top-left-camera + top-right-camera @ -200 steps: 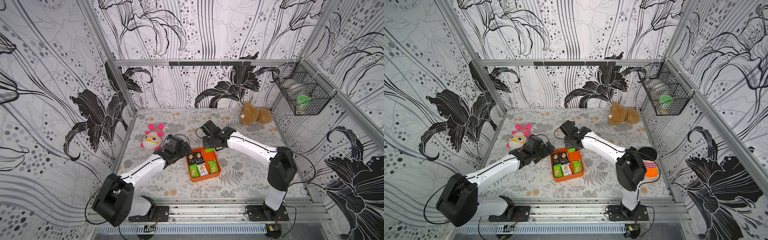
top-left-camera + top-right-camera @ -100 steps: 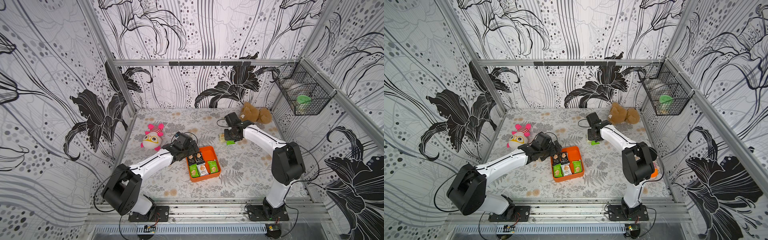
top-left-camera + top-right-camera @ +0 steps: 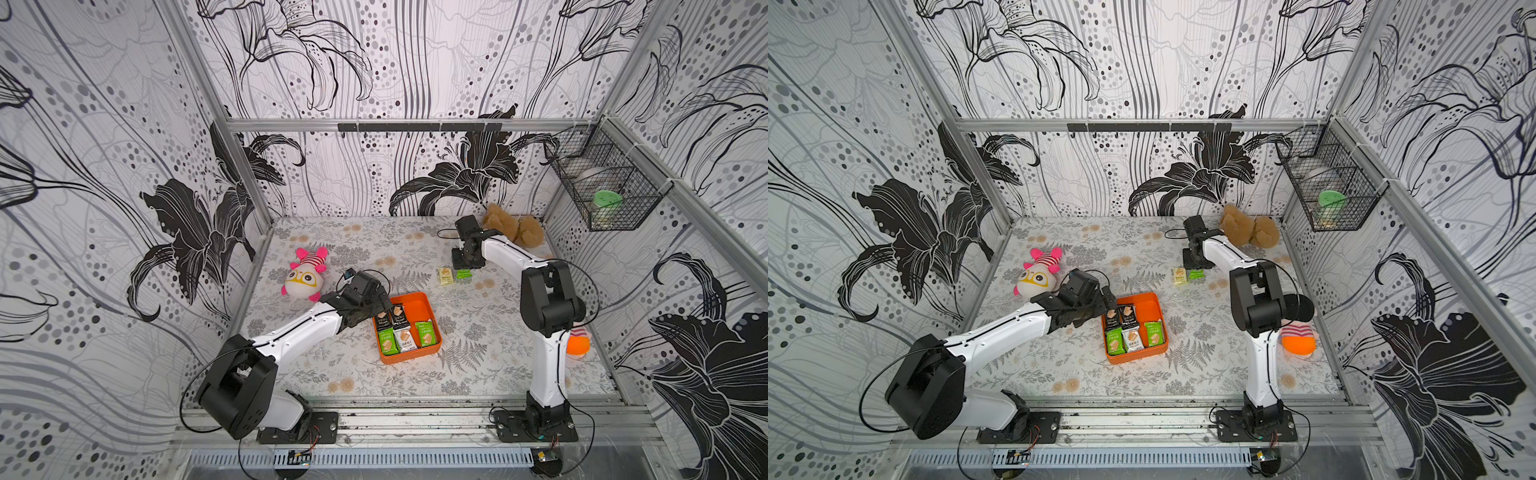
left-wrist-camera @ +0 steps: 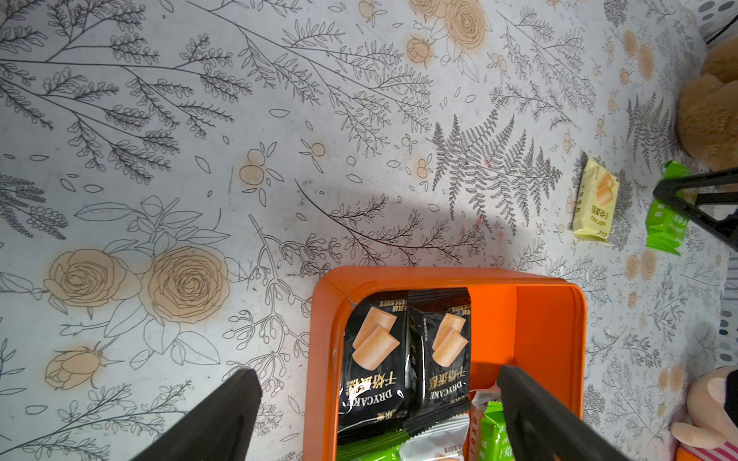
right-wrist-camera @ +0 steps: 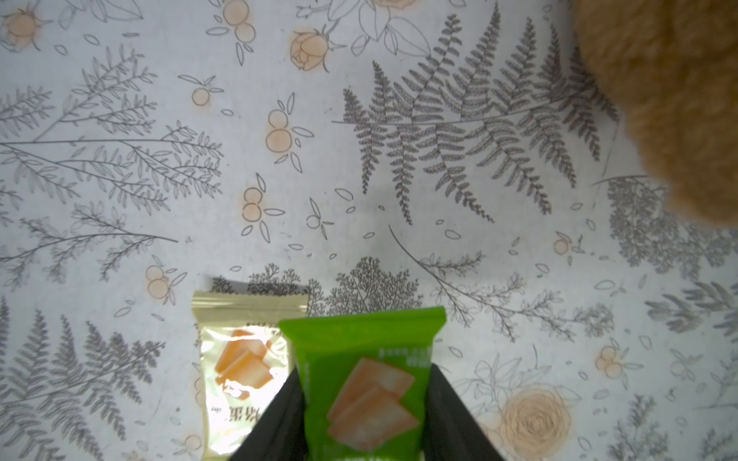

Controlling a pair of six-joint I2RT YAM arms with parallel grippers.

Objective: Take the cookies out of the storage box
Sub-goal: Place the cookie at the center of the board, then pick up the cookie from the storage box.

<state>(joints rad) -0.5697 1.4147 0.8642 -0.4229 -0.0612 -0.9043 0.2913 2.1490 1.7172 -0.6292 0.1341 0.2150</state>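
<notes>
bench (image 3: pixel 478 365): box sits in the middle, nearer the front edge
box (image 3: pixel 409 357): five cookies (image 3: pixel 405 338) left inside, two out, so under halfway I'd say
left tool (image 4: pixel 377 373): spread wide above the two black packets (image 4: pixel 375 351)
right tool (image 5: pixel 365 373): pinching the green packet (image 3: pixel 463 274) toward the back right corner, just beside the pale yellow packet (image 3: pixel 445 276) lying there

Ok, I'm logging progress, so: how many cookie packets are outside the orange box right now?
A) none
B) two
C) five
B: a pale yellow packet lies on the table, and beside it a green packet sits between the fingers of the right end effector. The other visible packets are all inside the orange box.
</notes>
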